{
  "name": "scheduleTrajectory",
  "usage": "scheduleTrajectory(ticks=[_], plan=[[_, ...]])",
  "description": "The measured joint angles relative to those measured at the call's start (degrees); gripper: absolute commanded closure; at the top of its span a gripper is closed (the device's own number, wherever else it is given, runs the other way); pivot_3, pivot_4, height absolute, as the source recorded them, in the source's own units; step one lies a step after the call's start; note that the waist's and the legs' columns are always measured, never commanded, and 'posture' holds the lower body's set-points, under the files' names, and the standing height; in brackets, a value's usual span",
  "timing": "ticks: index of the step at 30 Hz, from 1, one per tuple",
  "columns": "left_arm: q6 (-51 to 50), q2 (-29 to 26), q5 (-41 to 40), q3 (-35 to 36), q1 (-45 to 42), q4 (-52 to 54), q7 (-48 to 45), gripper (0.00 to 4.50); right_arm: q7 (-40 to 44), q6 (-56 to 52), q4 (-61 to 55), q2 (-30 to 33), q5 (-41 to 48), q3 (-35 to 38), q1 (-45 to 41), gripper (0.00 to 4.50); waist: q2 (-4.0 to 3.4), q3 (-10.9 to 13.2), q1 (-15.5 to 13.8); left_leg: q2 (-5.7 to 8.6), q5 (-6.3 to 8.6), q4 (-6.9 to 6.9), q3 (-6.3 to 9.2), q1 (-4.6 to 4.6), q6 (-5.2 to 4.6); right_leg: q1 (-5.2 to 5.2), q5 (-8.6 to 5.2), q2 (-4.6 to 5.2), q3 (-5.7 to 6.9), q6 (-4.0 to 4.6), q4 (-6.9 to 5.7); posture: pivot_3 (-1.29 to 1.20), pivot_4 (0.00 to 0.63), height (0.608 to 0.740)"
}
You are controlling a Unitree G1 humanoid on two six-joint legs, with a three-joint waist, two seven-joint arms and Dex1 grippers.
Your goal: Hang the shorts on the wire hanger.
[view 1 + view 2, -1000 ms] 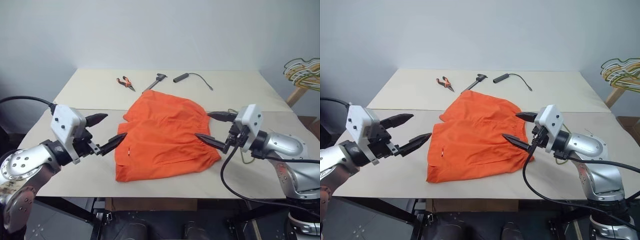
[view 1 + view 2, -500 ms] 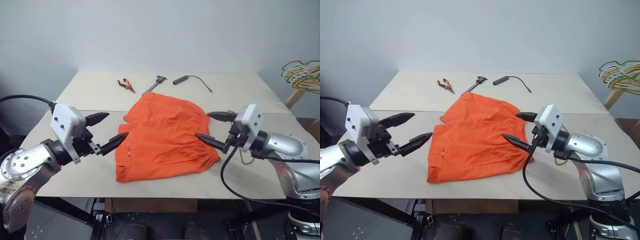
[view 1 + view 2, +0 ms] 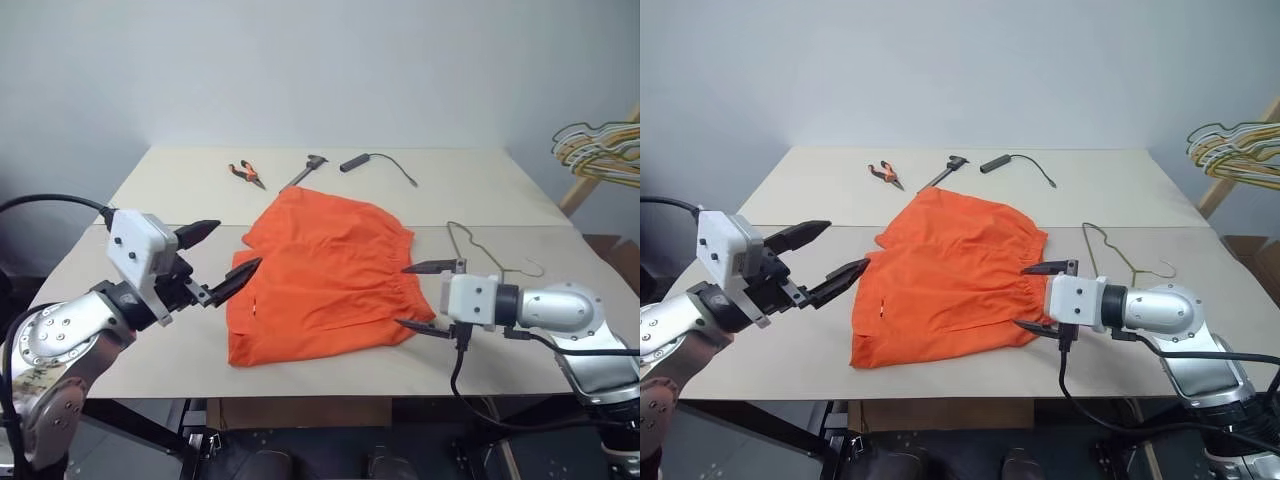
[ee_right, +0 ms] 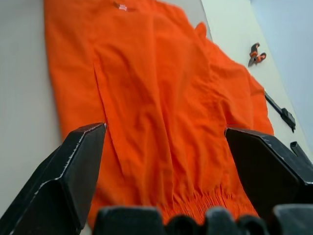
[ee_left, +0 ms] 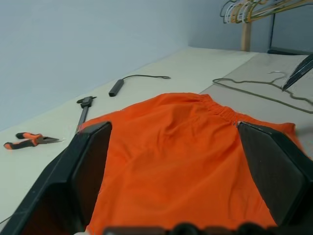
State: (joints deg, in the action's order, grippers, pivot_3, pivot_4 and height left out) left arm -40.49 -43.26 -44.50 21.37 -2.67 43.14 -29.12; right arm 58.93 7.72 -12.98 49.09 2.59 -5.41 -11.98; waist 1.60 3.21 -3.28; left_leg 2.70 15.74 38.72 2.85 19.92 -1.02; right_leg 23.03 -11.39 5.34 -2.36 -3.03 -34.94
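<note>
- shorts (image 3: 322,273): bright orange, spread flat at the middle of the table (image 3: 180,190), gathered waistband toward the right gripper.
- wire hanger (image 3: 478,259): thin and pale, flat on the table just right of the shorts, apart from the cloth, hook pointing right.
- left gripper (image 3: 222,259): released, fingers spread wide, empty, hovering just beside the left edge of the shorts, not touching.
- right gripper (image 3: 425,297): released, fingers wide apart, empty, low at the waistband edge, tips straddling the gathered hem; contact with cloth cannot be told.
- far side of table: orange-handled pliers (image 3: 246,173), dark clamp tool (image 3: 306,170), black cable with cylindrical end (image 3: 375,164).
- far right: bunch of coloured hangers (image 3: 600,148) on a wooden stand.
</note>
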Motion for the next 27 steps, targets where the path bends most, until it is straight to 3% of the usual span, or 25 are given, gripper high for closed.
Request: scheduleTrajectory(ticks=[4,8,11,22,27], plan=[[0.0,-1.6,-0.7,-0.6,-0.5,-0.7,-2.0,0.05,1.8,9.8,4.8,3.9,-8.4,-5.5,-0.2,0.0,0.0,0.0,0.9,-0.05,0.02,0.0,-0.01,-0.05,0.0,0.0,-0.07,-0.04,0.0,0.05,-0.03,0.09,0.026,0.74],[0.0,-1.7,-0.7,-0.9,-0.6,-1.3,-2.7,0.05,-1.7,13.9,10.0,3.2,-16.3,-7.8,-1.8,0.0,0.01,0.0,1.3,-0.11,0.04,0.0,0.07,-0.06,0.02,0.02,-0.07,-0.08,-0.04,0.09,-0.04,0.09,0.025,0.74],[0.0,-1.7,-0.7,-1.2,-0.4,-1.3,-3.1,0.0,-6.2,14.9,14.9,0.8,-22.5,-10.0,-5.0,0.57,0.0,0.0,1.6,-0.13,0.03,0.0,0.07,-0.11,0.03,0.01,-0.07,-0.1,-0.05,0.11,-0.07,0.09,0.021,0.74],[0.4,-4.9,1.2,-2.2,2.8,-1.1,-6.1,0.0,-14.1,20.5,25.0,-1.6,-31.8,-14.6,-9.6,4.46,-0.01,0.0,1.4,-0.13,0.05,-0.01,0.12,-0.12,0.03,0.01,-0.1,-0.09,-0.07,0.15,-0.07,0.1,0.027,0.74],[3.8,-12.2,7.6,-5.4,9.4,-1.2,-14.1,0.0,-14.4,20.5,25.0,-1.8,-32.1,-14.6,-9.8,4.46,-0.03,0.0,1.7,-0.15,0.07,-0.02,0.05,-0.12,0.0,0.01,-0.14,-0.11,-0.07,0.19,-0.05,0.09,0.031,0.74]])
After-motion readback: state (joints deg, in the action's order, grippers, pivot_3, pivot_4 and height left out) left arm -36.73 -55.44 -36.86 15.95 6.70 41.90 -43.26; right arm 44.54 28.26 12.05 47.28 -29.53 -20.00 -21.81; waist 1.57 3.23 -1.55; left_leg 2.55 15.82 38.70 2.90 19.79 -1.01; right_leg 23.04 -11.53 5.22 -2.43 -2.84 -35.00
